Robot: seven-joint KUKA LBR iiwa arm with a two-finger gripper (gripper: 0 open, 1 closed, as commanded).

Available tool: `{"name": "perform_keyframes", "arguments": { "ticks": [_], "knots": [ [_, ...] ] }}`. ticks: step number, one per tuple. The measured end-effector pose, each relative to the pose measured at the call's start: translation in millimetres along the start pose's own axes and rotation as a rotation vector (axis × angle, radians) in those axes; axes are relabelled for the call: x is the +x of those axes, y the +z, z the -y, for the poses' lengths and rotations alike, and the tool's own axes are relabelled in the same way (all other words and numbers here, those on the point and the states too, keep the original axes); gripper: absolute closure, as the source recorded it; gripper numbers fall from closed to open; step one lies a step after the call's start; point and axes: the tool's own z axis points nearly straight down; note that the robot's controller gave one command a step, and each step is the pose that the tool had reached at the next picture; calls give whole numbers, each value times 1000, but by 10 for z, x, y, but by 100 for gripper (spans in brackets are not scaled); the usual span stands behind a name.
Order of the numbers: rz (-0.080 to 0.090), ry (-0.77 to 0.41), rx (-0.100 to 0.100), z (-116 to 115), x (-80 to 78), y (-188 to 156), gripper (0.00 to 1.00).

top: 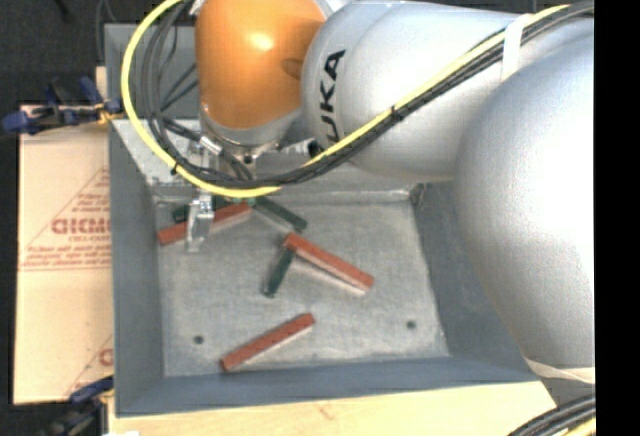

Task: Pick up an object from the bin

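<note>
- Over the far-left corner of the grey bin (135, 264), low above its floor: claw (199, 227), hanging under the orange cover (250, 54) of the wrist and looped round by black and yellow cables (135, 44).
- State of the claw: cannot tell whether spread, pressed together or pinching something.
- Directly beneath the claw, flat on the floor near the back wall: red-brown stick (232, 214), lying aslant with its left end nearer the left wall and its middle crossed by the claw's metal tip. Touching it or just above it: cannot tell.
- At the left end of that stick, just beside it: short green piece (178, 215), dark and partly hidden.
- Right of the claw, close to the back wall: dark green rod (282, 215), slanting down to the right.
- Near the middle of the floor: middle green stick (277, 274), tilted, its upper end meeting the long red-brown bar (330, 262), which runs down to the right and has a paler side face.
- Toward the front wall, well apart from the claw: front red-brown stick (267, 341), alone and aslant.
- On the pale speckled floor, two small dark dots (198, 339), one at front left, one at front right.
</note>
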Motion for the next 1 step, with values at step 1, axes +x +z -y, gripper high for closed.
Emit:
{"name": "perform_keyframes", "arguments": {
  "ticks": [1],
  "knots": [
    [8, 4, -2, 11, -16, -52, 0]
  ]
}}
